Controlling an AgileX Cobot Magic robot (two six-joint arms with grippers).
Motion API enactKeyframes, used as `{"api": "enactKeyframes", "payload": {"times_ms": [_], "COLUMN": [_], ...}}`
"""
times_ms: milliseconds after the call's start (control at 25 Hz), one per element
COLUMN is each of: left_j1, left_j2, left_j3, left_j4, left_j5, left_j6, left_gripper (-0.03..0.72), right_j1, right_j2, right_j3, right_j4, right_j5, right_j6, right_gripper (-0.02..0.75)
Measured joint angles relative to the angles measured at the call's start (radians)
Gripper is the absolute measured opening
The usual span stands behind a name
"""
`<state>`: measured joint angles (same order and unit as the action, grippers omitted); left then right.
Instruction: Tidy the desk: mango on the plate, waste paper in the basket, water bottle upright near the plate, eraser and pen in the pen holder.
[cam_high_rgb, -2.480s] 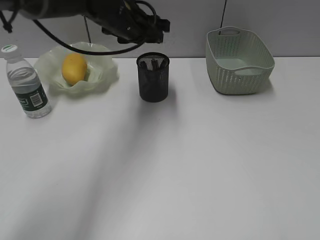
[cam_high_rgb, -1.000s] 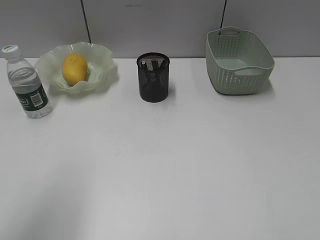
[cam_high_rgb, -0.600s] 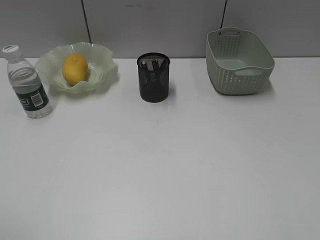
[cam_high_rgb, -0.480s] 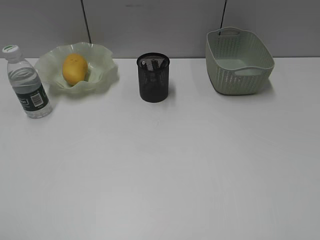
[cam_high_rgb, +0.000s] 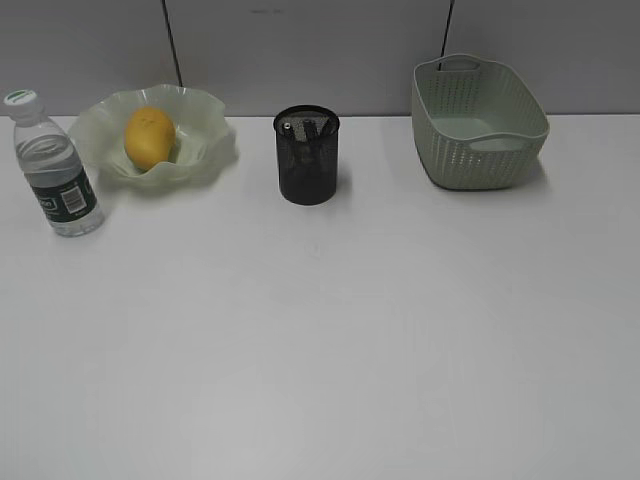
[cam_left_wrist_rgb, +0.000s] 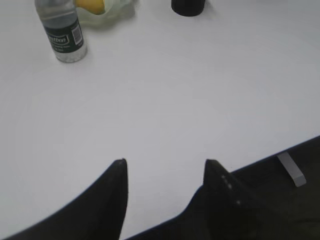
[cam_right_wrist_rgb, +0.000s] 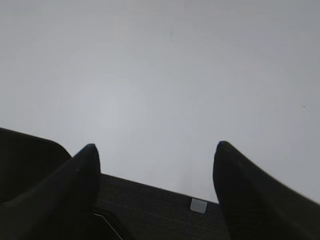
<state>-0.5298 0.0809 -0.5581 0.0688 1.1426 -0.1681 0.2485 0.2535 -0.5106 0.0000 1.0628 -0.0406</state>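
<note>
As far as the pictures show, the tidy-up looks nearly all done.

The desk (cam_high_rgb: 330, 340) is big, white and flat, and nothing lies loose on its open part.

The basket (cam_high_rgb: 478, 122) sits at the back on the right. Its long side runs from front to back, a bit slanted. I cannot see the waste paper anywhere; it may be down inside the basket, hidden by the wall, but I cannot tell.

The plate (cam_high_rgb: 205, 135) sits at the back on the left, with its wavy rim up. The mango (cam_high_rgb: 149, 136) lies in it. The mango's long way goes up and down in the picture, leaning a little against the plate's back side. That job looks done.

The bottle (cam_high_rgb: 55, 170) stands up straight, cap on top, just beside the plate on its left. That job looks done too.

The holder (cam_high_rgb: 307, 155) stands up in the middle at the back. Some thin dark things poke up inside it, near the rim. That may be the pen, but the eraser is too small to make out.

The left gripper (cam_left_wrist_rgb: 165, 167) hangs well above the front edge of the desk, its jaws apart, holding nothing. The right gripper (cam_right_wrist_rgb: 156, 152) does the same, its jaws wide apart and empty.

I think nothing big is left to do.
</note>
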Motion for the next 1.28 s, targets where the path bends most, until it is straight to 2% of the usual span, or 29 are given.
{"api": "enactKeyframes", "payload": {"times_ms": [200, 680, 800, 1160, 1280], "left_j1": [0.0, 0.01, 0.065, 0.357, 0.396], "left_j2": [0.0, 0.0, 0.0, 0.0, -0.014], "left_j3": [0.03, 0.03, 0.03, 0.03, 0.031], "left_j4": [0.01, 0.012, 0.012, 0.012, 0.012], "left_j5": [-0.063, -0.068, -0.068, -0.068, -0.068], "left_j6": [0.0, 0.0, 0.0, 0.0, 0.0], "left_gripper": [0.376, 0.364, 0.363, 0.335, 0.326], "right_j1": [0.0, 0.0, -0.015, -0.182, -0.194], "right_j2": [0.0, 0.0, -0.01, -0.161, -0.226], "right_j3": [0.005, 0.005, 0.005, 0.005, 0.005], "right_j4": [0.0, 0.0, 0.0, 0.0, 0.0], "right_j5": [-0.01, -0.014, -0.014, -0.02, -0.021], "right_j6": [0.0, 0.0, 0.0, 0.0, 0.0], "right_gripper": [0.556, 0.556, 0.556, 0.556, 0.556]}}
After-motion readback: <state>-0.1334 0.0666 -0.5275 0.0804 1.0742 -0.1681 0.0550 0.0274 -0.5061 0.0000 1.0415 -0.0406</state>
